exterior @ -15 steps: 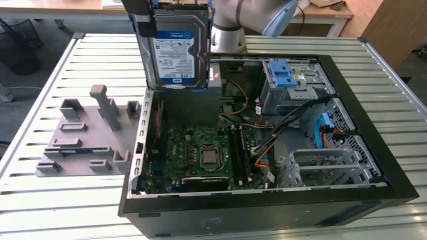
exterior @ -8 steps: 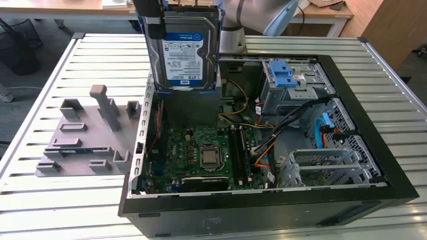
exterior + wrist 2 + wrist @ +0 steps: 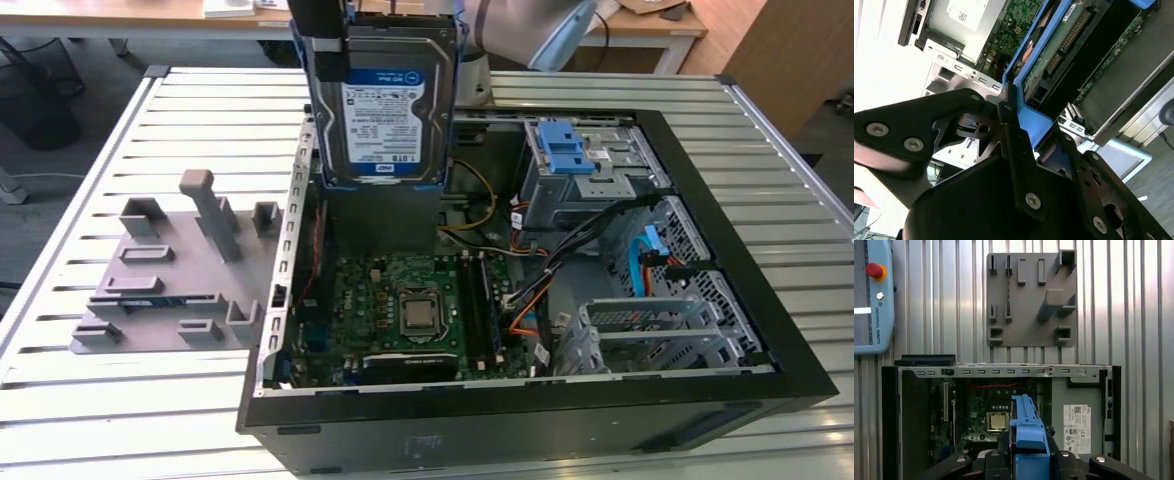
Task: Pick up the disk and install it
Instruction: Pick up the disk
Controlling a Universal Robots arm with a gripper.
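Slatted table (image 3: 160,400) holds an open computer case (image 3: 534,425). At the exterior view's upper centre the disk (image 3: 383,110) hangs upright above it, its top edge just in view. In the second wrist view the gripper (image 3: 1034,119) is clenched on its blue bracket (image 3: 1041,125).

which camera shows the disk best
The exterior view: the disk hangs upright, label facing the camera. The first wrist view shows its blue bracket edge-on; the second wrist view, its circuit-board underside.

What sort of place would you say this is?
Probably a robotics lab or test workshop: an open computer case sits on a slatted metal table, a grey fixture plate lies beside it, and the gripper holds the disk above the case.
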